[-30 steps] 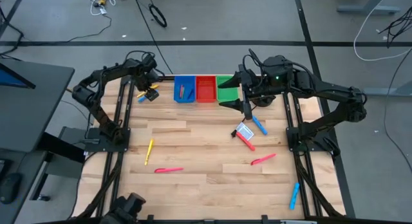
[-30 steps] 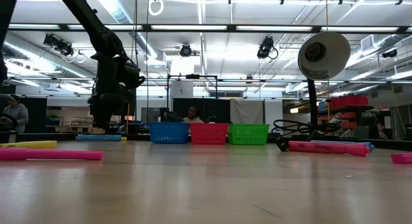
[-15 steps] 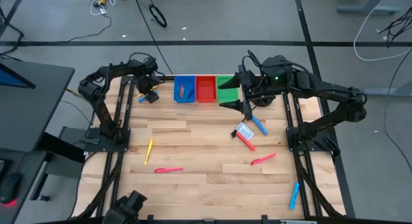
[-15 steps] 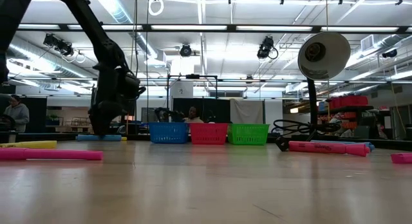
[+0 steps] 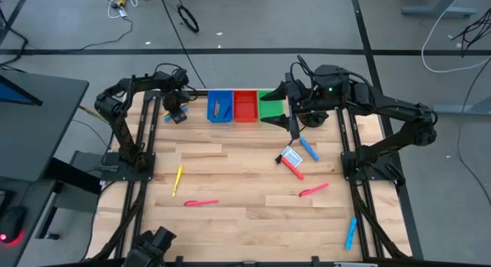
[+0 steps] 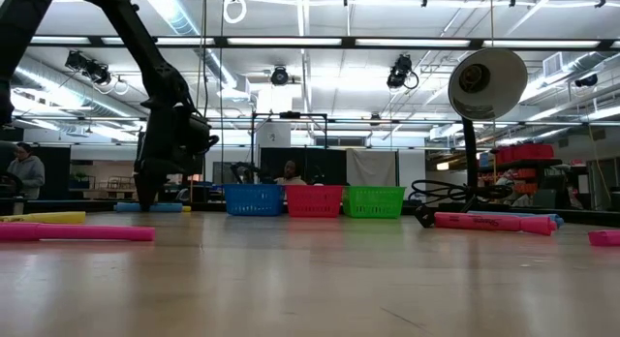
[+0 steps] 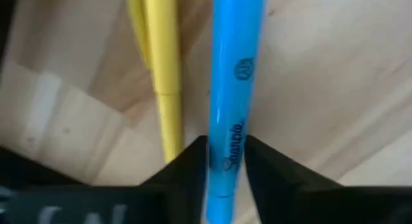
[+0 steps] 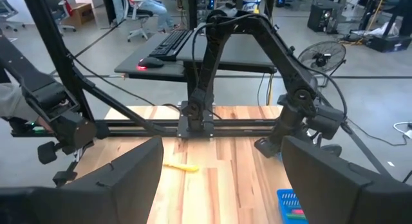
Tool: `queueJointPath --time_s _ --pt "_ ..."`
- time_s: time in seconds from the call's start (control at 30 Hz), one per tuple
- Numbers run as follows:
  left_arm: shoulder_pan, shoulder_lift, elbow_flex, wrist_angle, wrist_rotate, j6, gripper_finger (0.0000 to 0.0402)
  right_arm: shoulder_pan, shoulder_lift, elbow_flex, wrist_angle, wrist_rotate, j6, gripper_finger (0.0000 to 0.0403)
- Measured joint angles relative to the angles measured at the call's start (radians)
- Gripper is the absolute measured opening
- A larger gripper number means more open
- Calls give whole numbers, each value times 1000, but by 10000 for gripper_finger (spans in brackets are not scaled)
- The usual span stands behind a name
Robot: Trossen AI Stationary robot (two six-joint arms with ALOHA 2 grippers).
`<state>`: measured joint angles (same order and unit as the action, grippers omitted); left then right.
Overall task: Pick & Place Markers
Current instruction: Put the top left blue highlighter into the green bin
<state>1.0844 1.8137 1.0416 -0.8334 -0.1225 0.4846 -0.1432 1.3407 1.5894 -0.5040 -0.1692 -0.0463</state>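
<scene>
Blue marker (image 7: 230, 114) lies pinched between the left claw's (image 7: 225, 161) narrowed fingers on the wooden tabletop (image 5: 245, 182), a yellow marker (image 7: 162, 76) just beside it. Over beside the green bin (image 5: 270, 106), the right claw (image 5: 291, 113) hangs spread wide, holding nothing.

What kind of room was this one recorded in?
Probably a robotics lab or workshop in an open industrial hall. The low view shows an exposed ceiling with strip lights; the right wrist view shows a desk with a keyboard, a floor fan and office chairs beyond the wooden table.
</scene>
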Motion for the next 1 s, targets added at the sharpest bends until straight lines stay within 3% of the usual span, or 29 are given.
queueJointPath --time_s 0.1,0.5,1.0 --pt "0 0 0 15 -34 0 58 0 0 0 4 0 0 317" --pt "-14 -15 2 8 -12 -6 61 0 0 0 16 20 3 317" --pt "-132 -37 163 -370 147 -77 60 0 0 0 53 56 31 317"
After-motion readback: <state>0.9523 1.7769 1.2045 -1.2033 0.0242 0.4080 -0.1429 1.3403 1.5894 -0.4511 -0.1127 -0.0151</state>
